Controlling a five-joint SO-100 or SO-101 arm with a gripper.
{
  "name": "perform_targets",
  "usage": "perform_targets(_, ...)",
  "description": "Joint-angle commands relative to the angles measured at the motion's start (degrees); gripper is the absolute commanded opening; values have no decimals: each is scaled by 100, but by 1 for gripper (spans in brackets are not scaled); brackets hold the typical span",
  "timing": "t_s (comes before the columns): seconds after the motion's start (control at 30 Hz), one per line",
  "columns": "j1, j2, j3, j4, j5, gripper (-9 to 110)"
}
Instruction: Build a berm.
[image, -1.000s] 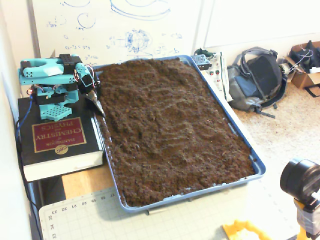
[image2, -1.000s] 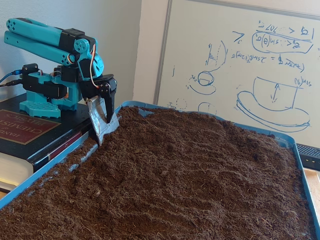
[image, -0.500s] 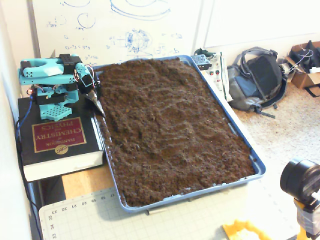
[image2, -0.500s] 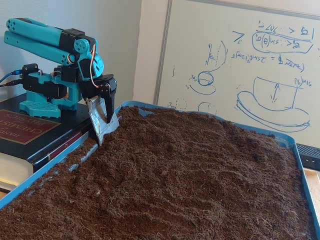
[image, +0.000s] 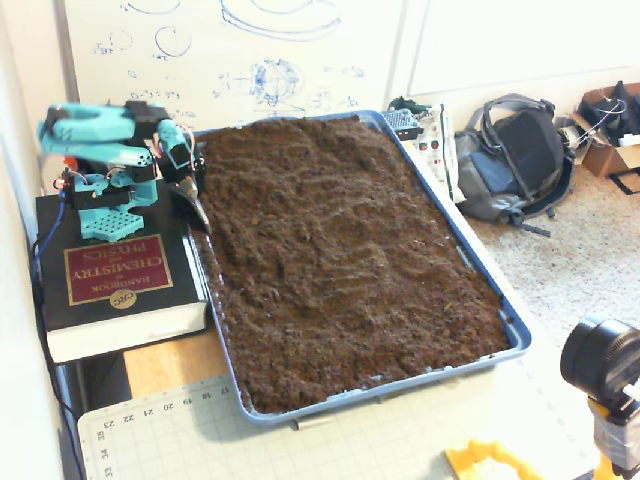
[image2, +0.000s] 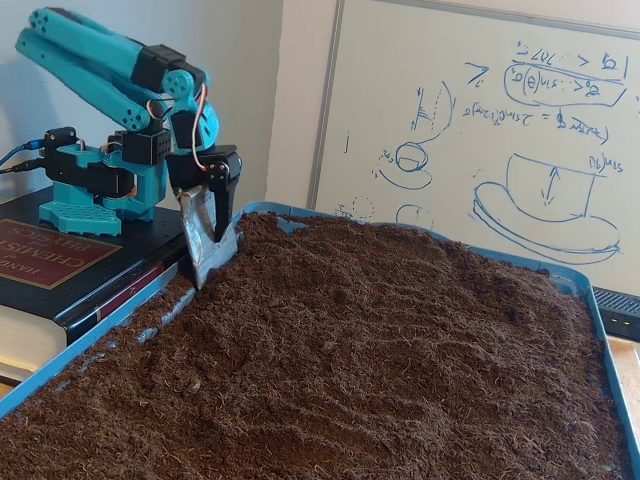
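Dark brown soil (image: 340, 250) fills a blue tray (image: 515, 335) as a fairly even bed with shallow ripples (image2: 400, 340). No berm shows in either fixed view. My teal arm (image2: 100, 70) stands on a book at the tray's left side. My gripper (image2: 216, 248) carries a grey metal blade (image2: 205, 240) pointing down, its tip at the soil by the tray's left rim (image: 197, 212). The black jaw lies against the back of the blade with nothing between them.
The arm's base sits on a thick black chemistry book (image: 110, 285). A whiteboard (image2: 480, 130) stands behind the tray. A backpack (image: 515, 155) lies on the floor to the right, a camera (image: 600, 365) stands at lower right, and a cutting mat (image: 160, 435) lies in front.
The arm's upper links have lifted and folded more steeply. The gripper has risen slightly and stands more upright, its blade tip staying at the soil's left edge.
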Motion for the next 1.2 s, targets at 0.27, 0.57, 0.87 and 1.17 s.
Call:
perform_targets(0.27,26,-2101,-2276,-79,53,0)
perform_targets(0.57,-114,-3753,-3155,-88,44,0)
perform_targets(0.87,-352,-6161,-4201,-615,44,1)
perform_targets(1.17,-360,-8007,-5353,-2364,44,1)
